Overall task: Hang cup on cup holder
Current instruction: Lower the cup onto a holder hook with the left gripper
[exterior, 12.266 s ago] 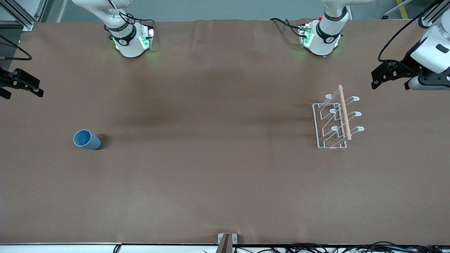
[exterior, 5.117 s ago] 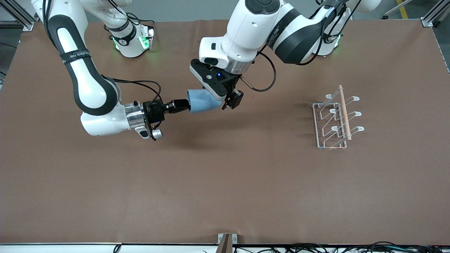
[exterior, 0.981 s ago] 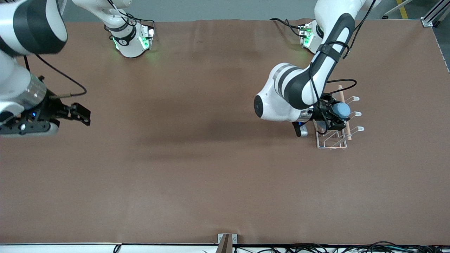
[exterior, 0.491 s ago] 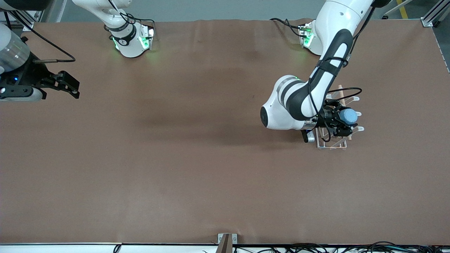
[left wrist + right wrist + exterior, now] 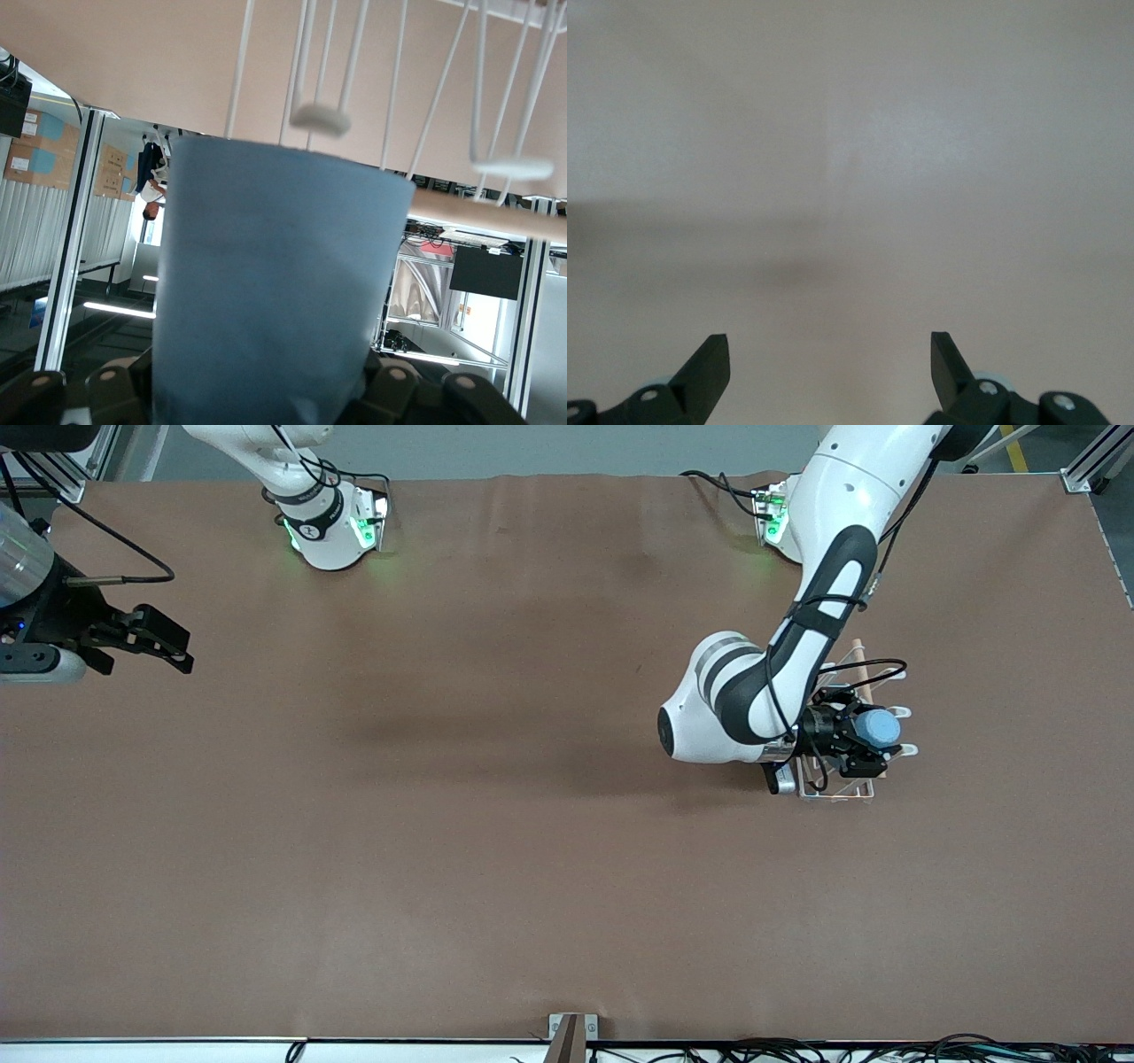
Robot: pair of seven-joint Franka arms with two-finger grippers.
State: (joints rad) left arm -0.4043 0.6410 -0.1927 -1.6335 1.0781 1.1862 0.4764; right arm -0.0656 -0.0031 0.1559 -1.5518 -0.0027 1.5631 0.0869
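Left gripper [image 5: 861, 735] clamped around light-blue cup [image 5: 881, 728], held sideways over white wire cup holder [image 5: 833, 790] beside its wooden rod [image 5: 496, 215]. Right gripper [image 5: 164, 642] waiting, jaws spread wide and empty, over table's [image 5: 496, 850] right-arm end.

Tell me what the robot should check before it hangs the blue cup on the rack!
1. Cup held tight: the left gripper is shut on the cup. Ok.
2. Cup over the cup holder: ok.
3. Cup lined up with a prong: the prong tip shows just past the cup's end, but whether it points into the opening, cannot tell.
4. Cup already hooked on: not ok, the gripper holds it.
5. Right gripper out of the way: open, waiting at the right arm's end of the table. Ok.
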